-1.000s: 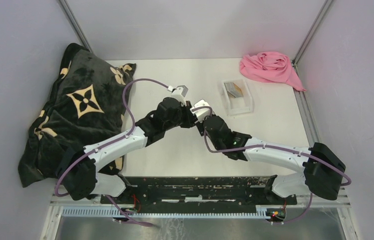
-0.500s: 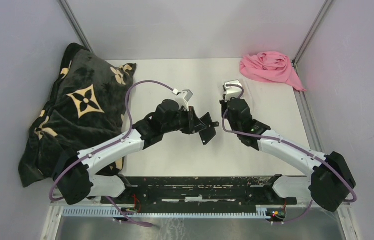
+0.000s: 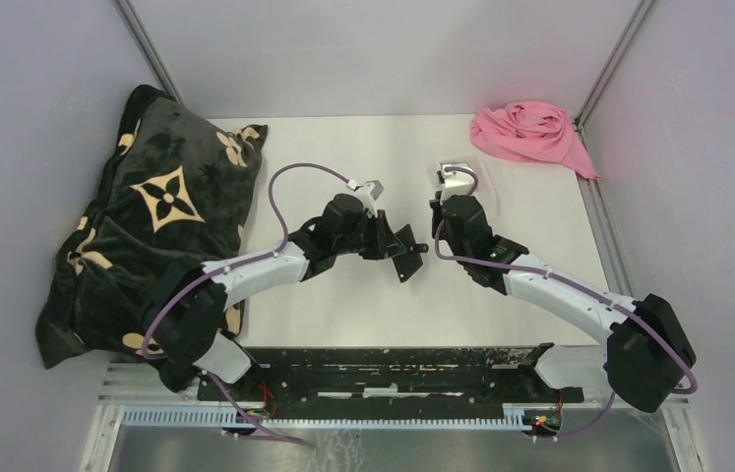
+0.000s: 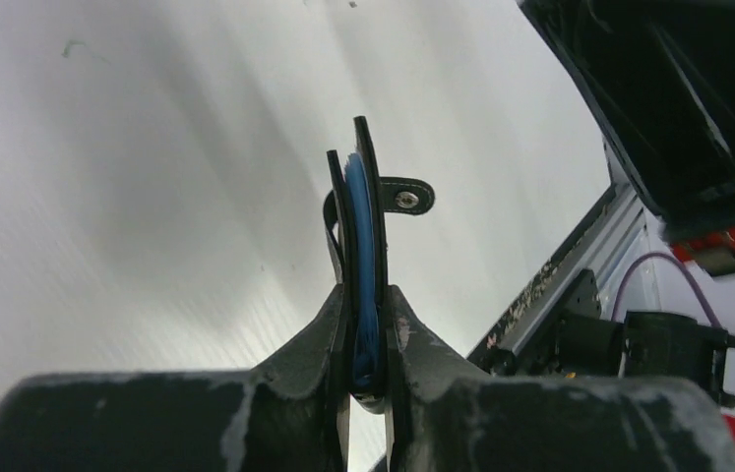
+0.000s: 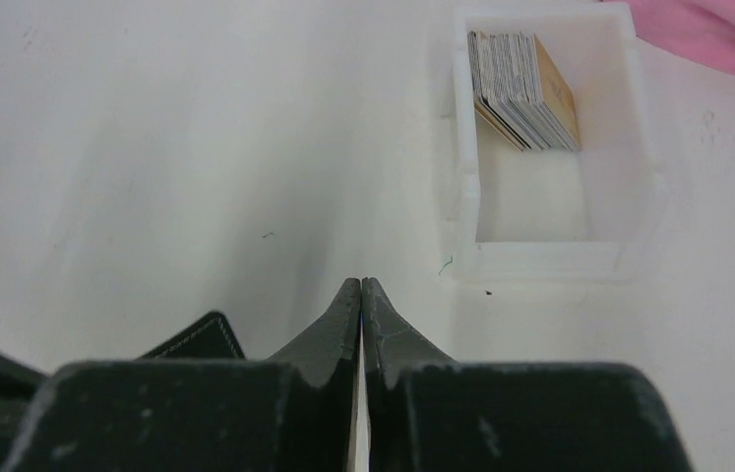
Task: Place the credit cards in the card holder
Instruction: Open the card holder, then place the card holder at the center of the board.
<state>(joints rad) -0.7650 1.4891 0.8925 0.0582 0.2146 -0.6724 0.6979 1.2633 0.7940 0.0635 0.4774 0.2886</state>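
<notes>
1. Card holder (image 4: pixel 363 216): hanging pinched between the fingers of the left gripper (image 4: pixel 368 300), clear of the white table (image 3: pixel 343 147).
2. Showing edge-on in the left wrist view: two black leaves lying close together, blue lining peeking out between them, a small strap with a metal stud (image 4: pixel 405 200) sticking out to one side.
3. Left gripper: standing narrow, clamping the lower edge of the card holder and nothing else.
4. Credit cards (image 5: pixel 523 90): standing on edge in a tight, leaning stack at the far end of the clear tray (image 5: pixel 468 167), the tan one facing outward on the right of the stack, the greyish ones packed behind it.
5. Right gripper (image 5: pixel 361 287): pressing its two fingers together tip to tip, gripping nothing, pointing toward the near left corner of the tray and sitting short of it, apart.
6. Seen from above: card holder sitting between the two wrists near the middle of the table, the tray lying hidden under the right arm.
7. Lying crumpled at the far right corner: a pink cloth (image 3: pixel 530 133), just beyond the tray.
8. Lying heaped along the left edge: a dark patterned blanket (image 3: pixel 161 216).
</notes>
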